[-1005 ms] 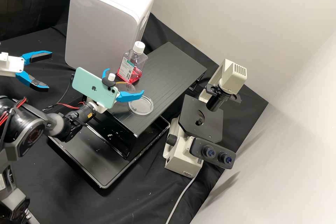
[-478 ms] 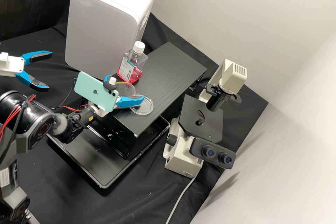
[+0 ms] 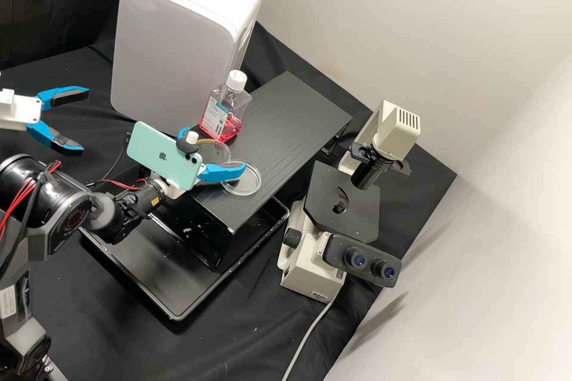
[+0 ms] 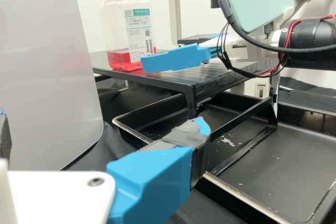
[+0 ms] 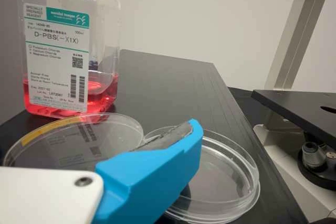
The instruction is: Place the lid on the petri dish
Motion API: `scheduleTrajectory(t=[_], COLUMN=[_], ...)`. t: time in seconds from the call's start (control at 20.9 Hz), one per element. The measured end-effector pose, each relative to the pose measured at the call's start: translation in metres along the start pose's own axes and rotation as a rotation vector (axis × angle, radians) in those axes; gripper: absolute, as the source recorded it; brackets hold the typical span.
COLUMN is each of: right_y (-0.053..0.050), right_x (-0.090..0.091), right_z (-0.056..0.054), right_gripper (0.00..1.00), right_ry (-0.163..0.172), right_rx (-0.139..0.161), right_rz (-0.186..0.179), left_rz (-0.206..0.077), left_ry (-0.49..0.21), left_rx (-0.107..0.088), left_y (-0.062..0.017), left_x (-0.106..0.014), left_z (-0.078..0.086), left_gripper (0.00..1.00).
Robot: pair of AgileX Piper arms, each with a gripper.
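Note:
The clear petri dish point(image 3: 243, 178) point(image 5: 220, 179) lies open on the black raised shelf point(image 3: 286, 113). Its clear lid point(image 3: 217, 149) point(image 5: 73, 140) is tilted up just beside the dish, on the bottle's side. My right gripper point(image 3: 210, 153) is shut on the lid across its width; one blue finger point(image 5: 157, 166) reaches over the dish's near rim. Far to the left, well away from the shelf, my left gripper point(image 3: 84, 119) hangs open with nothing in it, and one of its fingers point(image 4: 173, 156) shows in the left wrist view.
A bottle of pink liquid point(image 3: 223, 107) point(image 5: 68, 51) point(image 4: 126, 24) stands just behind the lid. A white box-shaped device point(image 3: 179, 30) is at the back left, a microscope point(image 3: 351, 202) to the right. A black tray point(image 3: 155, 262) lies under the shelf.
Over the last second the right gripper moved in toward the dish and shut on the lid, which now sits tilted. The left arm kept still.

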State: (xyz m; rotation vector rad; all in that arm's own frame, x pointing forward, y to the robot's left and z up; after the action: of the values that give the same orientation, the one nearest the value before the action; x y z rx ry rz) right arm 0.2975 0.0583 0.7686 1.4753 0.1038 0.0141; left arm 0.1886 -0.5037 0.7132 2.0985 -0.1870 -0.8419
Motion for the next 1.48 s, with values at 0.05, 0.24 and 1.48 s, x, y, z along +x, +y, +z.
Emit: scheduleTrajectory(t=[0.05, 0.24, 1.48], right_y=[0.0, 0.0, 0.0011], right_x=[0.0, 0.0, -0.0001], right_z=[0.0, 0.0, 0.0006], right_gripper=[0.0, 0.0, 0.0], right_ry=[0.0, 0.0, -0.009], right_rx=[0.0, 0.0, 0.015], right_rz=[0.0, 0.0, 0.009], left_rz=[0.0, 0.0, 0.0], left_ry=[0.0, 0.0, 0.0], left_rx=[0.0, 0.0, 0.0], left_y=[0.0, 0.0, 0.0], left_x=[0.0, 0.0, 0.0], left_z=[0.0, 0.0, 0.0], left_gripper=[1.0, 1.0, 1.0])
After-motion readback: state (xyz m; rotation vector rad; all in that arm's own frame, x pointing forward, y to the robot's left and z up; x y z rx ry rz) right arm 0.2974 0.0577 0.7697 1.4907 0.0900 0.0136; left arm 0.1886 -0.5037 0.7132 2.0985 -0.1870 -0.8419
